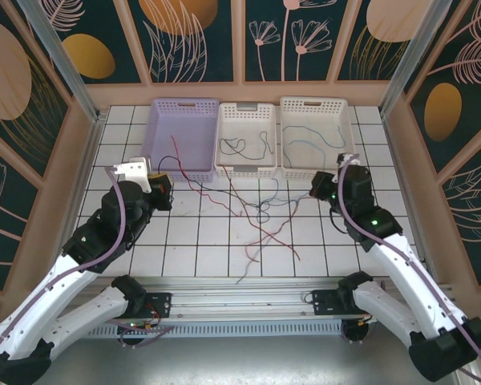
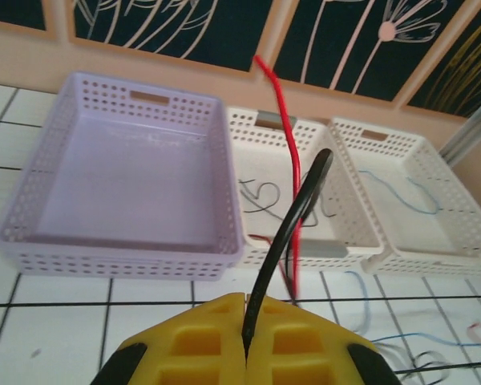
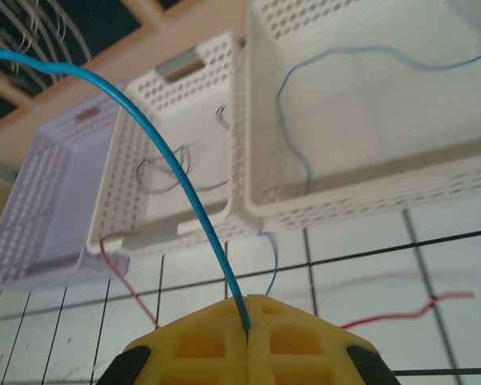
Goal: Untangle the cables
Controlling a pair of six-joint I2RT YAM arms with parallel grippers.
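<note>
My left gripper [image 2: 246,321] is shut, its yellow fingers pinching a black cable [image 2: 293,216] that rises toward the baskets. A red cable [image 2: 284,136] runs close behind the black one. My right gripper [image 3: 248,317] is shut on a blue cable [image 3: 176,172] that arcs up and to the left. From above, the left gripper [image 1: 162,186] sits in front of the purple basket and the right gripper [image 1: 319,186] in front of the right white basket. Between them a tangle of red, blue and dark cables [image 1: 260,212] lies on the tiles.
Three baskets stand in a row at the back: a purple one [image 1: 156,120], a white middle one [image 1: 221,128] holding dark cables [image 1: 232,146], and a white right one [image 1: 282,120] holding a blue cable [image 1: 309,144]. Wooden walls close in both sides.
</note>
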